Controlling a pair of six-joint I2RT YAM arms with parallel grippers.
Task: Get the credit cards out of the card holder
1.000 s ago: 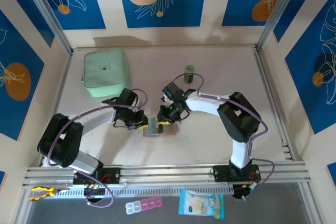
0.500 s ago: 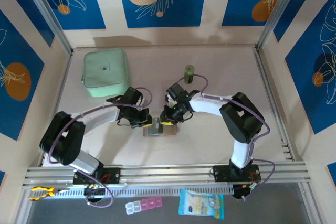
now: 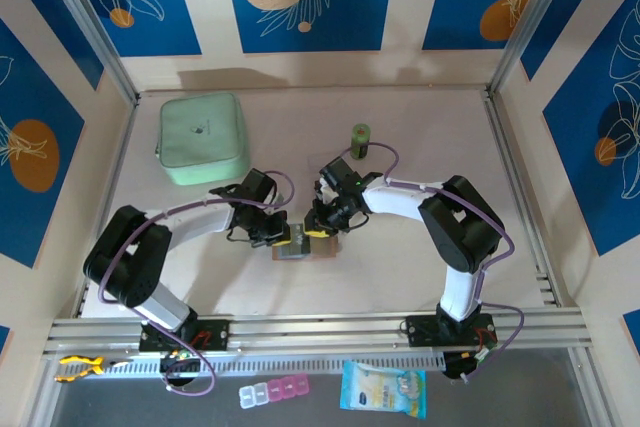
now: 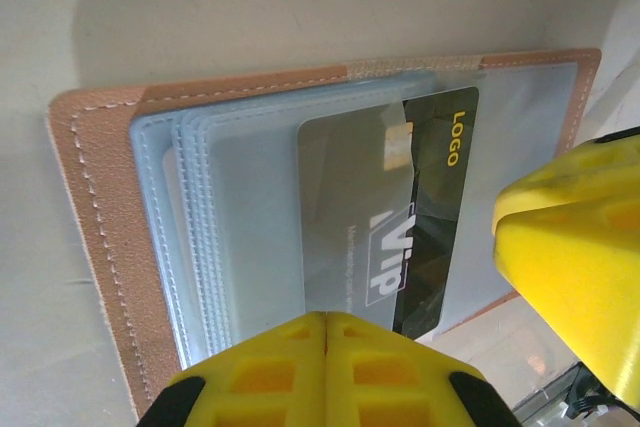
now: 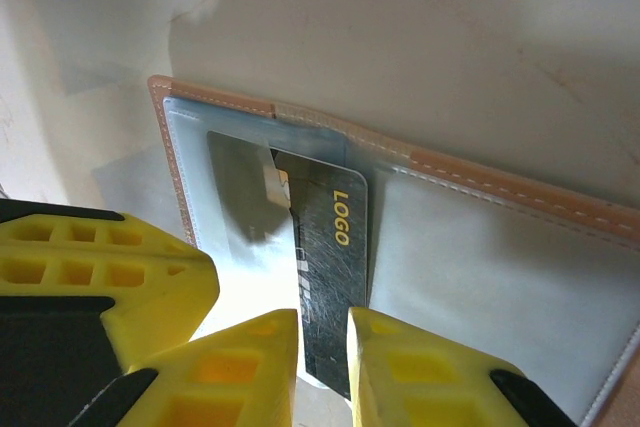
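The card holder [image 3: 325,250] lies open on the table between my two grippers, tan border [image 4: 95,227] outside, grey-blue pockets [image 5: 500,287] inside. One dark credit card [image 4: 435,197] printed LOGO and VIP sticks partway out of a translucent pocket. My left gripper [image 3: 284,238] is shut, its yellow tips [image 4: 327,319] meeting just over the pocket's near edge with nothing seen between them. My right gripper [image 3: 318,232] stands over the card's free end [image 5: 335,237], its jaws [image 5: 323,322] a narrow gap apart, the card showing through the gap and running under both fingers.
A mint-green zip case [image 3: 202,137] sits at the back left and a small green cylinder [image 3: 360,140] behind the right gripper. Beyond the rail at the near edge lie a blue snack packet [image 3: 383,388] and a pill box [image 3: 273,390].
My left gripper has slid right onto the holder's left half and closed. The right gripper has shifted slightly and kept the same narrow gap.
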